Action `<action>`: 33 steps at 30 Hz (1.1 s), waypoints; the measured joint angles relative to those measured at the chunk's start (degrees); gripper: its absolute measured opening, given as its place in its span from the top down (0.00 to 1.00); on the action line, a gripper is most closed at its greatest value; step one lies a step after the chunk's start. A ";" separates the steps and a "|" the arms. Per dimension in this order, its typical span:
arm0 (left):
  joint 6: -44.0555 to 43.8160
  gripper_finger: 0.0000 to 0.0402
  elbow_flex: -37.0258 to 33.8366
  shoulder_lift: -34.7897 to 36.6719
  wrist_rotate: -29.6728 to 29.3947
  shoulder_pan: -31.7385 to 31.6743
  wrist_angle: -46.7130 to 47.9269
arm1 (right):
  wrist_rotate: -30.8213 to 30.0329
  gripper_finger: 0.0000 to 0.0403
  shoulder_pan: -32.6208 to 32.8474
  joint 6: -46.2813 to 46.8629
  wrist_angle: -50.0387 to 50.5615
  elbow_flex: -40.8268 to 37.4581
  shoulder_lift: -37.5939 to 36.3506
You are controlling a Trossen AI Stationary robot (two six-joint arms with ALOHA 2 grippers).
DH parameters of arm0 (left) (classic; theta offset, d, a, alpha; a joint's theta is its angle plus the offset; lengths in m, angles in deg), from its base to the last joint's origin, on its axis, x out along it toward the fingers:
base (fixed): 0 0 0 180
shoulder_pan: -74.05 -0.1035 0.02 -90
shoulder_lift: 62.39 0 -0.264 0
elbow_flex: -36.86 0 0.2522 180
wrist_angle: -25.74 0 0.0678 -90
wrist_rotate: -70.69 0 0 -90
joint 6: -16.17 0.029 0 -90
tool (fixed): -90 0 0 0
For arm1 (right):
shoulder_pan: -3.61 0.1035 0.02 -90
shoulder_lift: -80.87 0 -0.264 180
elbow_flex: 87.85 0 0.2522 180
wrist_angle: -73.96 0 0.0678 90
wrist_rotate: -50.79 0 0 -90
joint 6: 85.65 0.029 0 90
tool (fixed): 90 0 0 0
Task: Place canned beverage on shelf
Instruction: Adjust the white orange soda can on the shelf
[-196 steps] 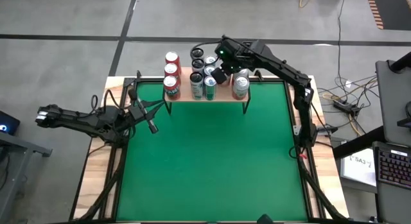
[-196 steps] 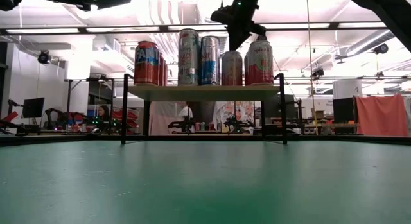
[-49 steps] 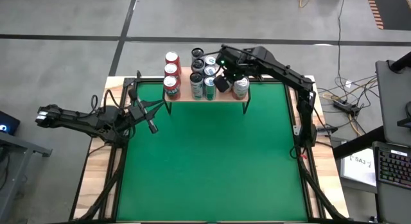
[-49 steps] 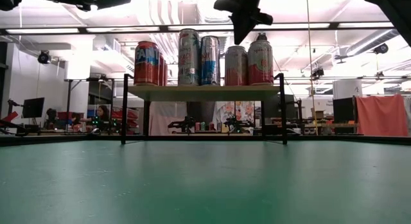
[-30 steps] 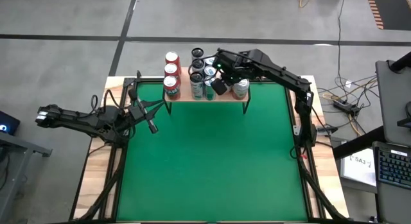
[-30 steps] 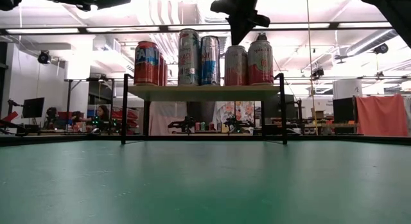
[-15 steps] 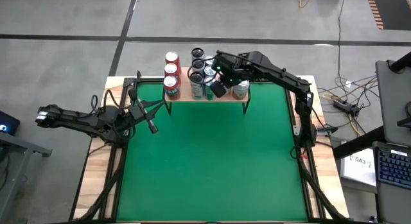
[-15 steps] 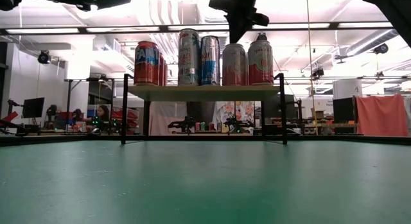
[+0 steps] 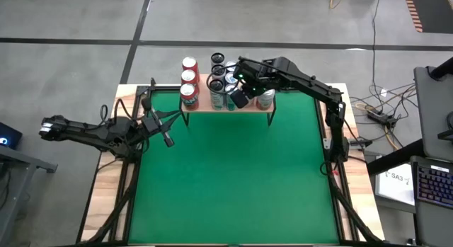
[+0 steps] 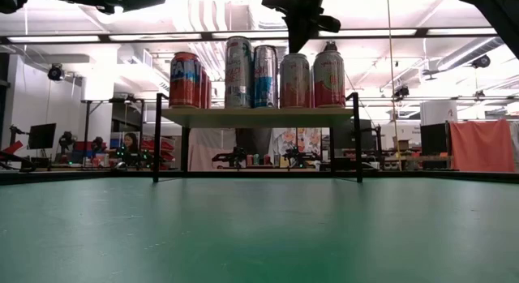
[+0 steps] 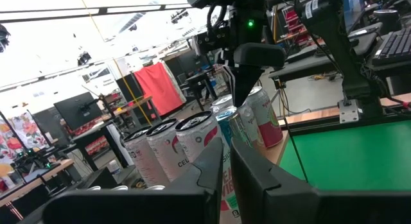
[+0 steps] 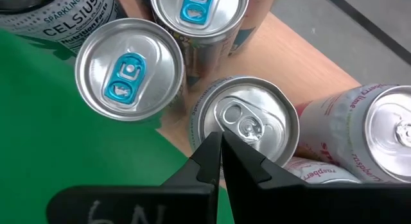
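Note:
The shelf [image 9: 249, 110] stands at the table's far edge, its wooden top [image 10: 255, 117] carrying several upright cans. Three red cans [image 9: 188, 78] stand in a row at its left end, and blue-tabbed silver cans [image 12: 130, 70] stand in the middle. My right gripper [image 9: 240, 99] is shut and slants down over a silver-topped can [image 12: 247, 121], just left of a pink-and-white can [image 9: 265, 98]. In the low view its tip [image 10: 298, 46] is just above that can [image 10: 294, 82]. My left gripper [image 9: 170, 141] is shut and waits over the table's far left part, holding nothing. My right gripper comes from above, slanting down, with its shut fingertips [image 12: 220, 146] over the near rim [image 12: 207, 124] of the silver-topped can. I cannot tell whether they touch it. The can stands upright on the shelf.
The green table top [image 9: 233, 176] stretches from the shelf to the near edge, framed by a wooden border [image 9: 106, 197]. The shelf's black legs [image 10: 156, 137] stand on the table. Desks and equipment fill the room behind.

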 joint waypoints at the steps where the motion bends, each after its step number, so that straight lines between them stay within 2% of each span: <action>1: 0.00 0.97 0.00 -0.01 0.00 -0.01 0.00 | -0.01 0.98 0.00 0.22 0.14 0.00 0.00; 13: -0.01 0.97 0.00 -0.02 0.00 0.00 -0.01 | 1.92 0.98 0.39 1.04 0.90 0.04 -0.20; 33: -0.02 0.97 0.00 -0.02 0.02 -0.02 -0.02 | -1.56 0.98 1.53 -1.46 -0.29 0.02 -1.92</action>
